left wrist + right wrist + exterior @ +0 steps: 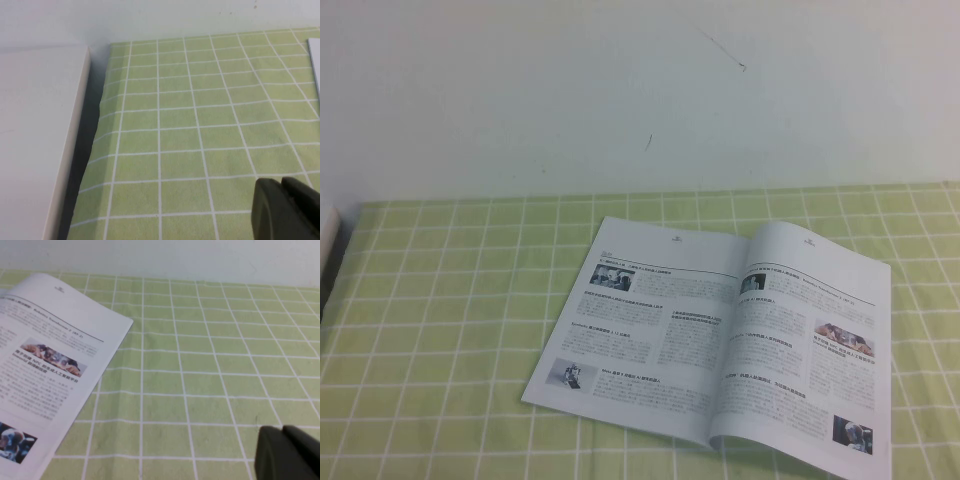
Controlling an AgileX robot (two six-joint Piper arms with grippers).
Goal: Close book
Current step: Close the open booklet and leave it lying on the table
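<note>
An open book [720, 340] lies flat on the green checked cloth, right of the table's middle, both printed pages facing up. Neither arm shows in the high view. In the left wrist view my left gripper [281, 181] hovers over bare cloth, shut with nothing in it; only a white corner of the book [315, 65] shows far off. My right gripper [281, 429] is also shut and holds nothing, above the cloth beside the book's right-hand page [45, 365], a few squares from its outer edge.
A white board [40, 140] lies along the cloth's left edge, seen as a pale strip [328, 235] in the high view. A white wall [620, 90] stands behind the table. Green cloth [440, 320] stretches to the book's left.
</note>
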